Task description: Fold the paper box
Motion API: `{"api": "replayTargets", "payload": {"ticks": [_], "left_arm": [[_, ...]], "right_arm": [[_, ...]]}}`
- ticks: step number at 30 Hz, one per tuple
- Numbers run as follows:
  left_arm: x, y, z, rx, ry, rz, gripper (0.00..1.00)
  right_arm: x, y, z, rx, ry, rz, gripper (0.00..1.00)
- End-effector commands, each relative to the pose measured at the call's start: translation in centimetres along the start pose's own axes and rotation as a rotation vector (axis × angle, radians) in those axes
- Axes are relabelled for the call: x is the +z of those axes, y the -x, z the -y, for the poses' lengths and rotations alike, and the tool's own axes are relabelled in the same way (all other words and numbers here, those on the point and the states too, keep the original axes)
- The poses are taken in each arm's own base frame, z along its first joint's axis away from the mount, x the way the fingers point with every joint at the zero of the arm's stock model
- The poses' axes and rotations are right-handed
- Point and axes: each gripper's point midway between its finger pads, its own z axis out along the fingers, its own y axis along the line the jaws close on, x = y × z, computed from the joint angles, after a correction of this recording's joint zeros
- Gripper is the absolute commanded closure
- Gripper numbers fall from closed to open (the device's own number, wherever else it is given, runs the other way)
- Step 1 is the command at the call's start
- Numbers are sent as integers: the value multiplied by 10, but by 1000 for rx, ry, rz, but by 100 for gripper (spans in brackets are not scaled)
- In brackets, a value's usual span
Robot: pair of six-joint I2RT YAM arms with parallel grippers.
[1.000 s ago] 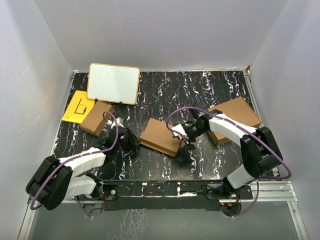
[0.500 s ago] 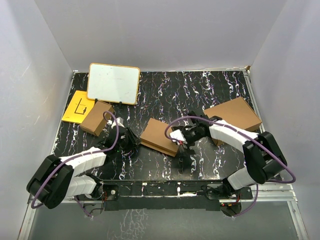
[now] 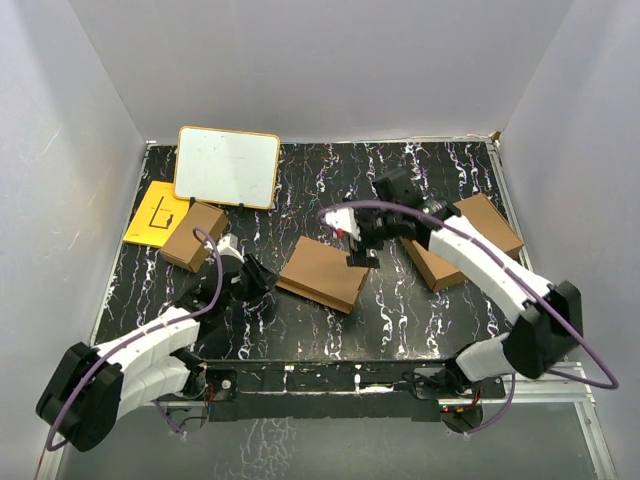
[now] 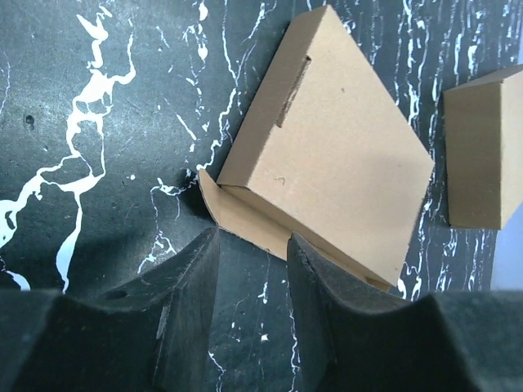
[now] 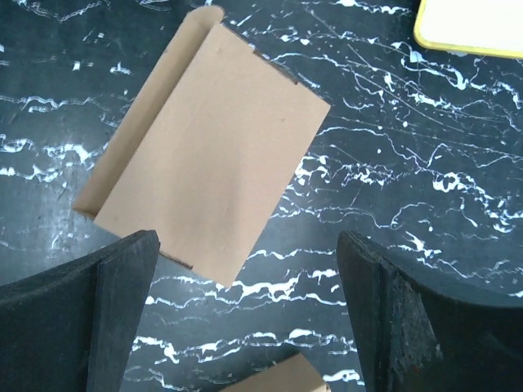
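The paper box (image 3: 325,272) lies flat and closed on the black marbled table, thin and brown; one flap (image 4: 245,222) sticks out along its front edge. My left gripper (image 3: 256,278) sits low at the box's left end, just short of the flap. It is open by a narrow gap with only table between its fingers (image 4: 192,286). My right gripper (image 3: 360,246) hangs above the box's right end, open wide and empty. In the right wrist view the paper box (image 5: 204,139) lies below and ahead of the right gripper (image 5: 249,269). The left wrist view shows the paper box (image 4: 327,155) just beyond the left gripper (image 4: 252,245).
A larger brown box (image 3: 465,238) lies at the right, under the right arm. A smaller chunky brown box (image 3: 195,235) stands at the left, with a yellow sheet (image 3: 155,212) and a framed whiteboard (image 3: 227,165) behind it. Grey walls enclose the table.
My right gripper has risen off the box's right end, moved back, and opened wide. The left gripper has risen a little. The box lies as before.
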Motion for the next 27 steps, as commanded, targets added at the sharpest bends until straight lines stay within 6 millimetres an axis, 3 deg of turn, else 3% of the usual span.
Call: {"api": "replayTargets", "payload": {"ticks": [1, 6, 13, 27], "left_arm": [[-8, 2, -1, 27, -19, 26, 62], [-10, -1, -7, 62, -16, 23, 63], [-12, -1, -13, 74, -8, 42, 64], [-12, -4, -14, 25, -37, 65, 64]], "right_arm": [[-12, 15, -24, -120, -125, -12, 1], [12, -4, -69, -23, -125, 24, 1], [35, 2, -92, -103, -343, 87, 2], [68, -40, -111, -35, -393, 40, 13]]}}
